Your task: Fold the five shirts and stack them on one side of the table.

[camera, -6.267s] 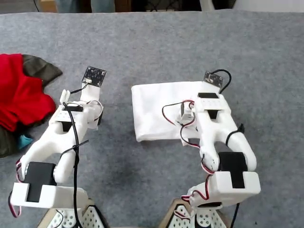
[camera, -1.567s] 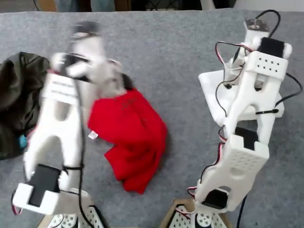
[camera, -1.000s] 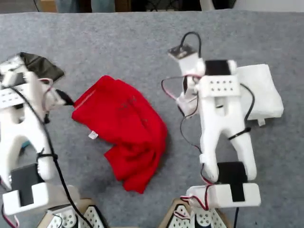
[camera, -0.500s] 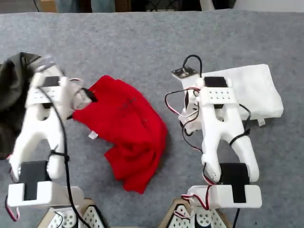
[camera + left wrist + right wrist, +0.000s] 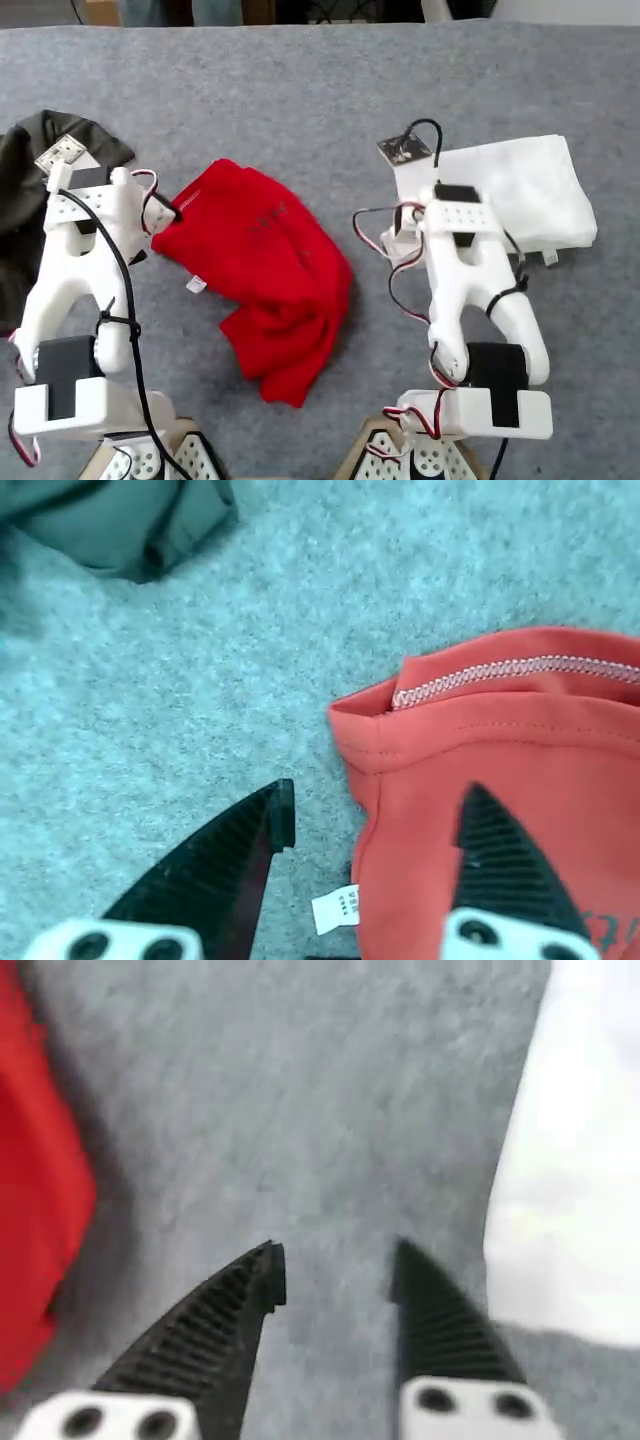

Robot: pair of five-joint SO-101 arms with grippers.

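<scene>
A grey felt-covered table (image 5: pixel 300 90) is seen beneath both arms. A crumpled red shirt (image 5: pixel 265 280) is spread near its middle, between the two arms, with a small white tag (image 5: pixel 335 910) showing at its hem. A folded white shirt (image 5: pixel 510 195) is laid well apart from the red shirt, on the right arm's side. A dark olive shirt (image 5: pixel 25 190) is heaped on the red shirt's other side, beyond the left arm. The left gripper (image 5: pixel 380 805) is held at the red shirt's stitched edge with its fingers spread, one over the red cloth and one over bare felt, and nothing is pinched. The right gripper (image 5: pixel 338 1258) is held over bare felt between the red shirt and the white shirt, its fingers partly closed and empty.
</scene>
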